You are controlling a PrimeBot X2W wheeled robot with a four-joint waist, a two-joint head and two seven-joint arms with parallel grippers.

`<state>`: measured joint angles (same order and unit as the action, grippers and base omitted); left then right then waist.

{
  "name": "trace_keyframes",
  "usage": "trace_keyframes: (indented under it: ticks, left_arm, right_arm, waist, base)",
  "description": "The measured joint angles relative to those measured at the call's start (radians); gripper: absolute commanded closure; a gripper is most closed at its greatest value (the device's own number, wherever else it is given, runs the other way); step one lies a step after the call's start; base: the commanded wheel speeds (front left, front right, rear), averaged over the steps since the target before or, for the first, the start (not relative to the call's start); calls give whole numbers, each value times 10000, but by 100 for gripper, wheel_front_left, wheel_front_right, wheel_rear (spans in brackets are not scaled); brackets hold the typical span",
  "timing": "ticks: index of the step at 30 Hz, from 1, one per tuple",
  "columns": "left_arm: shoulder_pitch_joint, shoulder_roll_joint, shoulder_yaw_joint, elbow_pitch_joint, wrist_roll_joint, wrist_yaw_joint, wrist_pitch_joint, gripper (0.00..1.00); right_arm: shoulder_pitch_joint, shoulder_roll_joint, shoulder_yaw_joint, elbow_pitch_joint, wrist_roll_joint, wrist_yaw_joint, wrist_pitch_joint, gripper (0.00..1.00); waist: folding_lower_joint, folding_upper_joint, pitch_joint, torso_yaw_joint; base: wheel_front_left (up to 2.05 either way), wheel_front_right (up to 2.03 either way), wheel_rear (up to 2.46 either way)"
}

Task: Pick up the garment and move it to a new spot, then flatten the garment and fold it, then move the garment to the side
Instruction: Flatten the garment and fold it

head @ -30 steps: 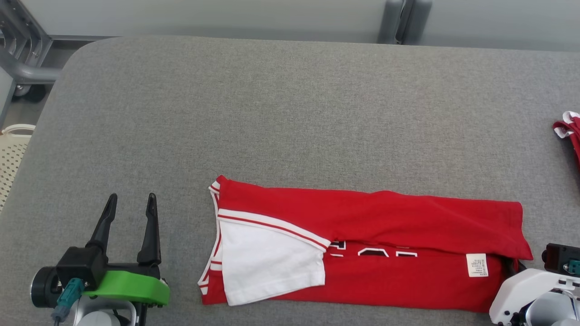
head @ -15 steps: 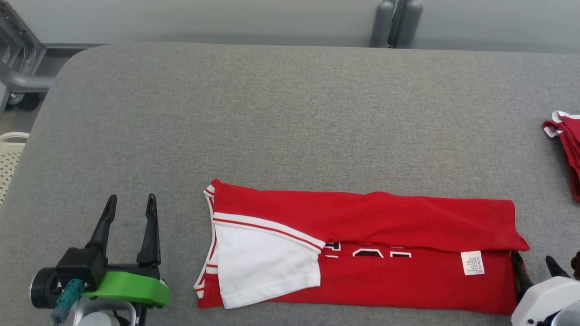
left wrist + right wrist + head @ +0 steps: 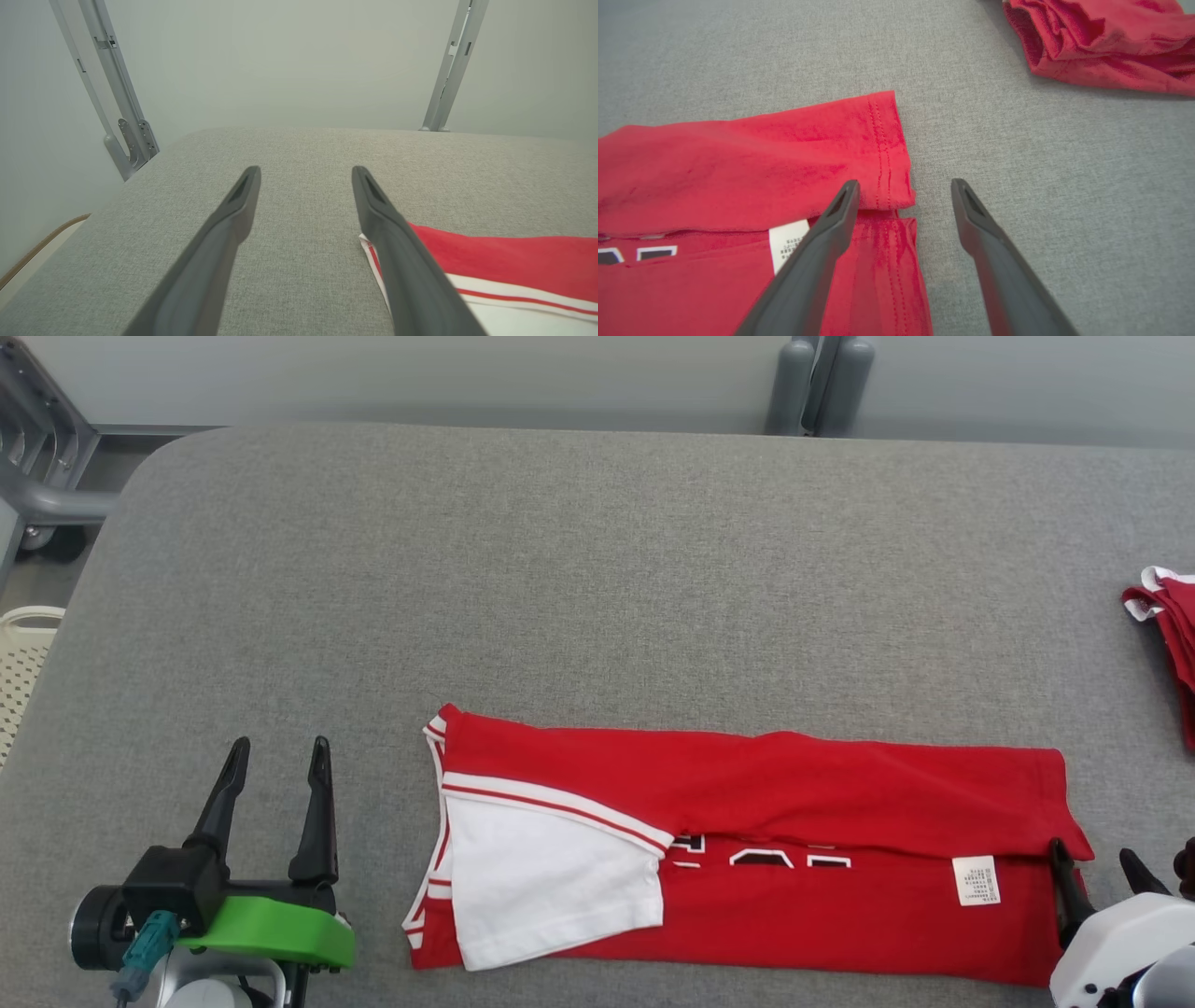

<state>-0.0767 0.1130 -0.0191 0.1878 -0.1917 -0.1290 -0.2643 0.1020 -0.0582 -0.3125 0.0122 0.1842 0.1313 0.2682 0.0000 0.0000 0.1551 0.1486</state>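
Folding looks part done in the head view. The red jersey with a white sleeve (image 3: 794, 793) lies as a long band across the near half of the grey cloth-covered bench (image 3: 597, 569). Its far edge is turned over toward the robot, so the black-and-white lettering is half covered and a white care label (image 3: 976, 880) shows. The left gripper (image 3: 280, 747) sits over bare bench near the collar end with its fingers spread and empty, probably parked ready to take that end. The right gripper (image 3: 1090, 851) stands at the hem end, fingers apart, holding nothing. A second red garment (image 3: 1172, 644) sits bunched at the bench's right edge, well apart.

In the left wrist view, the left gripper (image 3: 306, 170) points across bare bench. The jersey's striped trim is just beside one finger, not between the two.

In the right wrist view, the right gripper (image 3: 904, 183) is open. One finger overlies the jersey by the label and the other is over bare bench, so the stitched hem corner, where the flap meets the lower layer, lies in the gap. That placement seems to suit a pinch on both layers for the next fold.
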Motion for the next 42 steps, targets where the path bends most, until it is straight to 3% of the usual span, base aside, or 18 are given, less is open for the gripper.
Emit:
trace_keyframes:
  ticks: [17,18,20,21,31,42]
  left_arm:
    - [-61,27,-19,-50,-13,0,0,0]
    - [-64,25,-19,-48,-13,0,0,0]
    - [-69,21,-19,-40,-13,0,0,0]
    - [-72,19,-15,-36,-13,0,0,0]
    - [-89,4,6,-6,-15,0,0,0]
    - [-86,-10,17,-59,-17,0,0,0]
  right_arm:
    - [-598,65,318,1448,-27,0,-92,0]
    - [-629,52,364,1488,-27,-6,-38,7]
    - [-663,50,395,1532,-19,-8,-25,64]
    - [-666,46,430,1572,-2,-8,12,100]
    - [-829,111,245,1666,-130,12,-111,100]
    - [-831,77,-1250,700,-648,8,98,100]
  waist:
    - [0,0,434,292]
    - [0,0,442,302]
    - [0,0,448,313]
    - [0,0,447,314]
    - [0,0,369,233]
    - [0,0,262,69]
  base:
    - [0,0,0]
    - [0,0,0]
    - [0,0,0]
    - [0,0,0]
    - [0,0,0]
    - [0,0,0]
